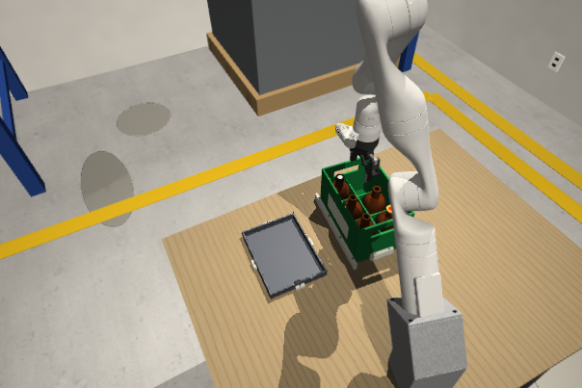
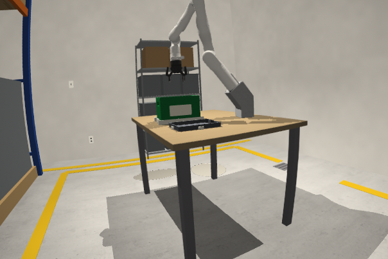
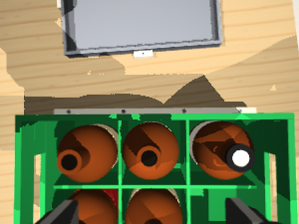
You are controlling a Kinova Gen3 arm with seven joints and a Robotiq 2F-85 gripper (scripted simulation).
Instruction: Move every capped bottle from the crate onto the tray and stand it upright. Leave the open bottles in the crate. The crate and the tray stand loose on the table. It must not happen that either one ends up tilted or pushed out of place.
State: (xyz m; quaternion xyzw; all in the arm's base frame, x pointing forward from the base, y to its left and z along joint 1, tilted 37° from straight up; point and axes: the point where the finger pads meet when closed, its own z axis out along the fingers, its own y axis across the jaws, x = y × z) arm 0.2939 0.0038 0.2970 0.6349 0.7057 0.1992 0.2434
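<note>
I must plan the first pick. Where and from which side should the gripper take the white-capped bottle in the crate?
Grip the neck just under the white cap, coming straight down from above. The bottle stands in a corner cell of the crate, so the green walls hide its body and only the neck is free. The gripper is open and holds nothing.

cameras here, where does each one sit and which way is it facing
Top: high above the floor, angled down at the table; the whole arm and claw show.
Exterior: out in the room near table height, facing the crate's label side; arm and open claw show.
Wrist: on the claw, facing down; only fingertips show.
All share the crate and tray.
</note>
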